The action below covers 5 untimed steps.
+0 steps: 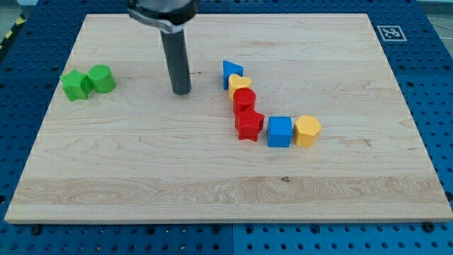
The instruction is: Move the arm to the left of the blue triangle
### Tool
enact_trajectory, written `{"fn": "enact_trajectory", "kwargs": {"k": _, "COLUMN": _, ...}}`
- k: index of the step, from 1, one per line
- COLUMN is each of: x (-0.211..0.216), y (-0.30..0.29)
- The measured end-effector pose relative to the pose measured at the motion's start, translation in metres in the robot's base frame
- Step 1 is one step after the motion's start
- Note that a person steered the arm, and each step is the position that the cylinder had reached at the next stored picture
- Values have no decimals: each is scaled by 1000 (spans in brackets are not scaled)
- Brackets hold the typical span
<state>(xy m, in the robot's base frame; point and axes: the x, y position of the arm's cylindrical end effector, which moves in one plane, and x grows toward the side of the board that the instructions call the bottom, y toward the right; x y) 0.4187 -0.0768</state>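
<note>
Board: we see a pale wooden board [212,191] lying on a blue perforated table [21,106], its nearest part bare wood.
Yellow hexagon: the yellow hexagonal block [307,131] sits nearest, right of centre, touching the cube beside it.
Blue cube: the blue cube [279,131] lies just left of the hexagon.
Red star: the red star [249,125] is just left of the cube, at the near end of a chain curving away from us.
Red cylinder: the red cylinder [244,101] touches the star on its far side.
Yellow heart: the yellow heart [240,83] is next, against the cylinder.
Blue triangle: the blue triangle [231,71] ends the chain at its far end, near the board's centre, touching the heart.
Green pair: a green star [75,84] and a green cylinder [102,78] touch each other, far left.
Our tip: my tip [182,92] rests on the board left of the blue triangle, near it but apart.
Pincer: we have none, only a dark rod.
Marker: a black-and-white tag [388,32] sits at the far right corner.
</note>
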Motion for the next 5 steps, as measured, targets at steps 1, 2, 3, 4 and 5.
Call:
{"fn": "enact_trajectory", "kwargs": {"k": 1, "x": 41, "y": 0}}
{"fn": "enact_trajectory", "kwargs": {"k": 2, "x": 34, "y": 1}}
{"fn": "enact_trajectory", "kwargs": {"k": 3, "x": 24, "y": 6}}
{"fn": "enact_trajectory", "kwargs": {"k": 4, "x": 23, "y": 6}}
{"fn": "enact_trajectory", "kwargs": {"k": 5, "x": 12, "y": 7}}
